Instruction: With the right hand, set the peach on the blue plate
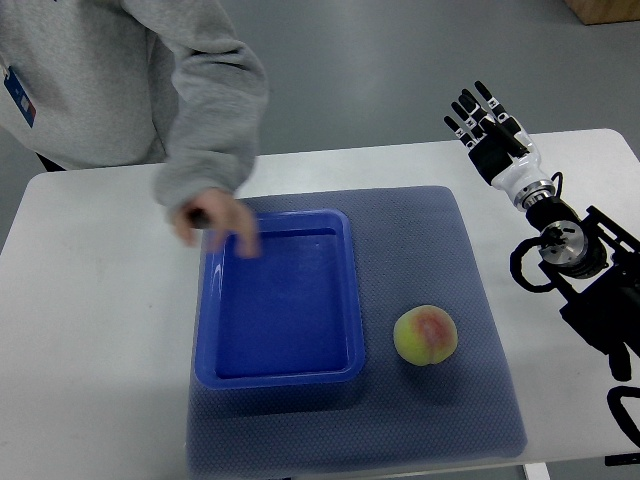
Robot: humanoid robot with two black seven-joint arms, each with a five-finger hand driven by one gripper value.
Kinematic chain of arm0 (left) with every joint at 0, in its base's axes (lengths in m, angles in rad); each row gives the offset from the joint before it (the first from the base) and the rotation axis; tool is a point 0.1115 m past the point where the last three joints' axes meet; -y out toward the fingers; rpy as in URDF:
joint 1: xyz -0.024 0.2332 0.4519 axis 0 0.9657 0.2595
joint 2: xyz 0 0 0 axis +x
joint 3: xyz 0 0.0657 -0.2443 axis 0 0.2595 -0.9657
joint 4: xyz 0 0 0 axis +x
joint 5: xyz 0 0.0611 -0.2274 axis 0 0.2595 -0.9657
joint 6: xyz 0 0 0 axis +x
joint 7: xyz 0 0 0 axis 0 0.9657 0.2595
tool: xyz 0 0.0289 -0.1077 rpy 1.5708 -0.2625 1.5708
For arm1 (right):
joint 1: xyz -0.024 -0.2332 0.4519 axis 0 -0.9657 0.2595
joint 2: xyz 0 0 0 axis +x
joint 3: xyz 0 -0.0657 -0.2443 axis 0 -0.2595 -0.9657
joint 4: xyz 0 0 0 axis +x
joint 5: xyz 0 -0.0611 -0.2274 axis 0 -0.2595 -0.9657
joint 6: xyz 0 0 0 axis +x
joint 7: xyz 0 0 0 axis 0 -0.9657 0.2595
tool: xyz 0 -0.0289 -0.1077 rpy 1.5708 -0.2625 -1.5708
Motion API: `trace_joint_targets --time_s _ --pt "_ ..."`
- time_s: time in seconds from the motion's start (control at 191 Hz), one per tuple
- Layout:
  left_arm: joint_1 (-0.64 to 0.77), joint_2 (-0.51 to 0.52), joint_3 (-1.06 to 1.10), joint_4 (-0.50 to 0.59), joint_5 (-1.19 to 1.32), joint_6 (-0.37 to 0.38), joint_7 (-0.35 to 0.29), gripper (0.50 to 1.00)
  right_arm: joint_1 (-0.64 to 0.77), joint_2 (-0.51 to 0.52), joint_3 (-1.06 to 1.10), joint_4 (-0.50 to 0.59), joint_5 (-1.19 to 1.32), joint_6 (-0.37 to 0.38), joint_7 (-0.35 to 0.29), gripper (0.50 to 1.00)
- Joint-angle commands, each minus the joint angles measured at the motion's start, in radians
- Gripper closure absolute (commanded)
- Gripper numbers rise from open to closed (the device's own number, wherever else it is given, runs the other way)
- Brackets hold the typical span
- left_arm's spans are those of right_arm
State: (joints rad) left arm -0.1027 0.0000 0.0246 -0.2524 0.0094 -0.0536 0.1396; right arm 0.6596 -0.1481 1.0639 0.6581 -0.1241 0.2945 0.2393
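Note:
A yellow-green peach [426,335] with a red blush lies on the blue-grey mat [450,250], just right of the blue plate [345,300], a deep rectangular tray with nothing in it. My right hand [478,118] is raised at the far right of the table, well beyond the peach, fingers spread and holding nothing. Its arm [575,260] runs in from the right edge. No left arm shows.
A person in a grey sleeve [205,110] reaches in from the top left; their hand [215,222] moves above the tray's far left corner. The white table [90,330] lies under the mat. A brown box corner [605,10] sits at top right.

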Motion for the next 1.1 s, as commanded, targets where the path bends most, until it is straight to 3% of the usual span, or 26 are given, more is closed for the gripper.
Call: trace_joint_targets --time_s 0.0,0.303,0.314,0.434,0.534,0.544,0.659,0.779,0.879,0.931,0.936,0.989,1.093 --pt "0.000 0.000 0.000 0.001 0.000 0.000 0.000 0.500 0.001 -0.001 -0.001 0.000 0.000 0.002 -0.001 0.568" --pt "0.000 0.000 0.001 -0.001 0.001 0.000 0.002 0.500 0.009 -0.014 -0.027 0.014 -0.020 0.018 -0.003 0.568" --pt "0.000 0.000 0.001 -0.001 0.001 0.000 0.001 0.500 0.021 -0.062 -0.090 0.067 -0.074 0.034 -0.015 0.568" --pt "0.000 0.000 0.000 0.001 0.001 0.000 0.000 0.500 0.066 -0.189 -0.235 0.182 -0.210 0.083 -0.041 0.568" --pt "0.000 0.000 0.001 0.001 0.001 0.000 0.002 0.500 0.110 -0.251 -0.337 0.213 -0.272 0.121 -0.064 0.568" --pt "0.000 0.000 0.000 -0.002 0.001 0.000 0.000 0.500 0.178 -0.336 -0.490 0.241 -0.334 0.158 -0.089 0.568" --pt "0.000 0.000 0.000 -0.004 0.001 0.000 0.000 0.500 0.339 -0.482 -0.766 0.348 -0.411 0.207 -0.097 0.568" --pt "0.000 0.000 0.000 0.002 0.000 0.000 0.002 0.500 0.612 -0.645 -1.090 0.529 -0.499 0.284 -0.121 0.568" --pt "0.000 0.000 0.000 0.002 0.000 0.000 0.001 0.500 0.837 -0.711 -1.309 0.690 -0.558 0.316 -0.169 0.568" --pt "0.000 0.000 0.000 0.002 0.000 0.000 0.002 0.500 0.838 -0.711 -1.309 0.690 -0.558 0.316 -0.169 0.568" --pt "0.000 0.000 0.000 -0.001 0.000 0.000 0.000 0.500 0.953 -0.719 -1.428 0.777 -0.583 0.316 -0.202 0.568" --pt "0.000 0.000 0.001 -0.004 0.001 0.000 0.002 0.500 1.054 -0.716 -1.518 0.845 -0.594 0.310 -0.235 0.568" --pt "0.000 0.000 0.000 -0.004 0.001 0.000 0.002 0.500 1.118 -0.697 -1.585 0.899 -0.594 0.267 -0.259 0.570"
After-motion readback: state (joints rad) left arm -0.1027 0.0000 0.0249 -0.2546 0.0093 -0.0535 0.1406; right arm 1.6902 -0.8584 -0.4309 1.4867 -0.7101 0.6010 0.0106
